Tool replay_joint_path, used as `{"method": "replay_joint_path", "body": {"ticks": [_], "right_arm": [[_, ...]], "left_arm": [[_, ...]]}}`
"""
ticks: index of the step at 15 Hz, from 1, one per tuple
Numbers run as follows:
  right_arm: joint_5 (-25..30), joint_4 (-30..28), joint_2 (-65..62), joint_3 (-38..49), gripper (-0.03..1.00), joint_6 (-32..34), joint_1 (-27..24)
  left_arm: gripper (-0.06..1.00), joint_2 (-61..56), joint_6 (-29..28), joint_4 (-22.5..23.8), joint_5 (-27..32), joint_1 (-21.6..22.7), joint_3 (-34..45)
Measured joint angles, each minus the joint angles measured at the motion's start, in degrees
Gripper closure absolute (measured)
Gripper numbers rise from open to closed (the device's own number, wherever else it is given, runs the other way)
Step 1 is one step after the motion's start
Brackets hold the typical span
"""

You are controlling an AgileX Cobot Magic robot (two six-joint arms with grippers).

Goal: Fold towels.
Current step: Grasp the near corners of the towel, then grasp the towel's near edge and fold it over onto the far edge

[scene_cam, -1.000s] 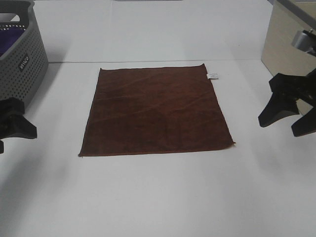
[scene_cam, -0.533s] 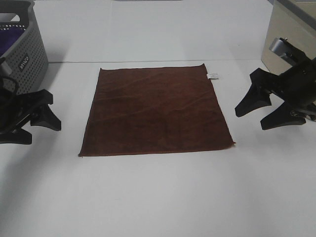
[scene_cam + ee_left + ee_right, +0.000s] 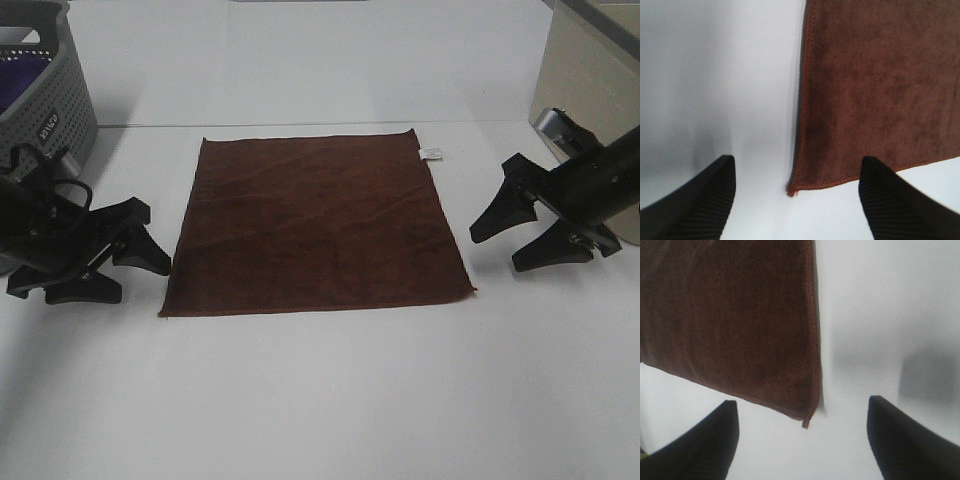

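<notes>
The dark reddish-brown towel (image 3: 315,225) lies flat and square on the white table, its small white tag (image 3: 431,153) at the far right corner. My left gripper (image 3: 125,265) is open and empty, just left of the towel's near left corner (image 3: 792,189). My right gripper (image 3: 515,240) is open and empty, just right of the towel's right edge, near its near right corner (image 3: 807,420). In both wrist views the dark fingers (image 3: 695,205) (image 3: 900,440) stand wide apart with a towel corner between them.
A grey perforated basket (image 3: 50,110) with a purple cloth inside stands at the far left. A beige box (image 3: 585,95) stands at the far right, behind the right arm. The table (image 3: 330,400) is white.
Both arms have moved inward from the table's sides toward the towel's near corners. The towel has not moved.
</notes>
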Motion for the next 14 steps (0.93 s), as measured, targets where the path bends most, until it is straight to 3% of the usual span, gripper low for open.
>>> {"method": "replay_joint_path", "body": {"ticks": [4, 7, 11, 13, 14], "right_arm": [[0.3, 1.0, 4.5, -2.8, 0.28, 0.0, 0.0], [1.2, 3.3, 7.3, -5.2, 0.28, 0.0, 1.0], [2.1, 4.8, 10.4, -9.3, 0.33, 1.0, 7.0], [1.5, 4.9, 11.1, -9.9, 0.44, 2.9, 7.9], [0.7, 4.2, 11.2, -9.9, 0.57, 3.9, 7.9]], "left_arm": [[0.26, 2.6, 9.6, -12.2, 1.6, 0.0, -0.3], [0.22, 6.1, 10.0, -14.7, 4.2, -0.2, -2.9], [0.23, 10.0, 9.2, -15.8, 7.4, -3.3, -7.6], [0.35, 11.5, 7.9, -15.8, 7.7, -4.7, -9.1], [0.50, 11.8, 6.8, -15.2, 6.9, -4.9, -9.1]]}}
